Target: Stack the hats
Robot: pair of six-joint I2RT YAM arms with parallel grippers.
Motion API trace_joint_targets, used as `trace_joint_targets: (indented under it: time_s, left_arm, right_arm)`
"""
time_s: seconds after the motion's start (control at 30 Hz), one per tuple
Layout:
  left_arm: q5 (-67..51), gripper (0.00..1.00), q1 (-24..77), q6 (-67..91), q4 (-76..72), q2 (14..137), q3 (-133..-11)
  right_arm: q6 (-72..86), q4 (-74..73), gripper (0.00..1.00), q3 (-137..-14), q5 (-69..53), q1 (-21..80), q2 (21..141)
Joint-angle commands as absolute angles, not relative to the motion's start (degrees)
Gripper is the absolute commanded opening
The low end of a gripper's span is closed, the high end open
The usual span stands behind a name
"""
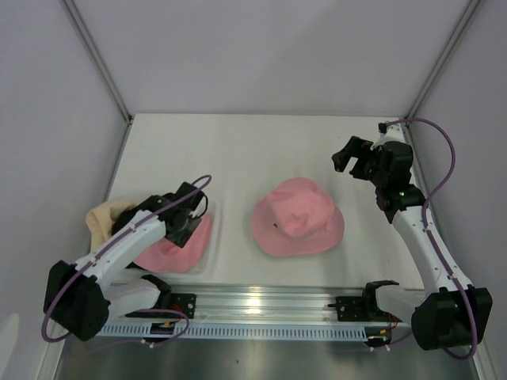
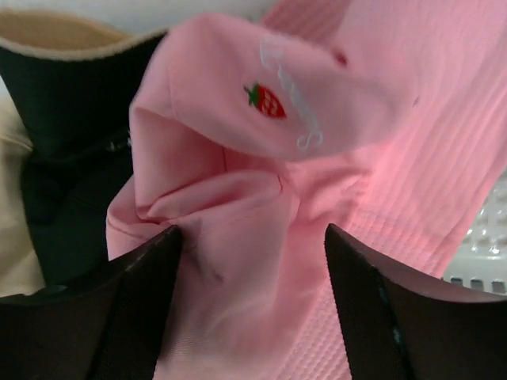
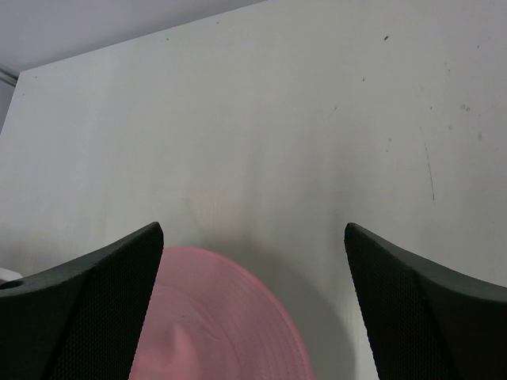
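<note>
**Four hats on the bench: two pink, one beige, one black**

Three pale grey walls (image 1: 269,47) close in a white bench (image 1: 238,150), which shows a few small dark specks in the right wrist view. A silver rail (image 1: 269,305) runs along its near edge, and the two arms are bolted to it.

The left arm (image 1: 127,237) reaches over the pile at the bench's left side. The right arm (image 1: 428,245) stretches up towards the far right corner.

There are two pink hats. The middle pink hat (image 1: 297,218) lies alone near the centre of the bench, brim flat and crown up. The left pink hat (image 1: 178,249) lies crumpled in the pile on the left. The single beige hat (image 1: 103,218) lies against it on the outer side. The single black hat (image 2: 63,103) is tucked between the beige and pink cloth. A ribbed corner of one clear plastic tray (image 2: 485,257) shows at the pink cloth's edge.

The left gripper (image 2: 250,228) is down on the left pink hat, its jaws apart on either side of a fold of the cloth. They do not squeeze it yet. The right gripper (image 3: 253,229) hangs above bare bench with its jaws spread wide and nothing between them, and the rim of the middle pink hat shows below.

A small red strawberry (image 2: 265,100) with white script is stitched on the left pink hat
</note>
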State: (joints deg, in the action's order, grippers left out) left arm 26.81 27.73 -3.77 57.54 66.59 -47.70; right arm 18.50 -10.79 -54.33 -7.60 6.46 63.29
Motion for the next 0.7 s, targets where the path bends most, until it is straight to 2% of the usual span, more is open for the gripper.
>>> trace_joint_targets:
  time_s: [0.0,0.13,0.17,0.27,0.3,0.33,0.53,0.63,0.67]
  left_arm:
    - [26.90,0.74,28.04,-5.98,57.13,55.07,-45.61]
    - [28.84,0.61,26.63,-6.24,57.66,49.13,-44.48]
    - [28.31,0.50,26.80,-6.24,56.79,49.04,-44.30]
    - [29.53,0.29,27.33,-6.15,54.94,50.53,-44.65]
    - [29.97,0.18,27.51,-5.80,54.32,51.41,-45.34]
    - [30.67,0.01,27.68,-5.37,53.62,51.85,-45.61]
    - [32.16,0.01,28.56,-4.05,54.22,54.14,-50.00]
    - [35.68,0.01,28.56,-0.62,56.24,55.81,-57.55]
    - [35.25,0.01,28.56,-0.53,56.16,55.81,-64.09]
  right_arm:
    - [19.51,-8.00,0.99,-54.40,-7.38,6.06,63.98]
    - [20.04,-7.38,1.00,-54.40,-7.82,5.89,64.77]
    - [20.21,-7.56,0.99,-54.49,-8.00,5.80,64.86]
    - [20.48,-7.73,1.00,-54.67,-8.26,5.71,64.51]
    - [20.48,-7.82,1.00,-54.67,-8.26,5.71,63.82]
    - [20.57,-7.65,0.99,-54.49,-8.17,5.71,63.55]
    - [20.48,-8.09,0.99,-54.40,-7.56,5.63,61.79]
    - [20.92,-7.65,0.99,-54.49,-8.43,5.54,61.35]
    - [21.35,-7.21,0.99,-54.49,-9.05,5.54,61.17]
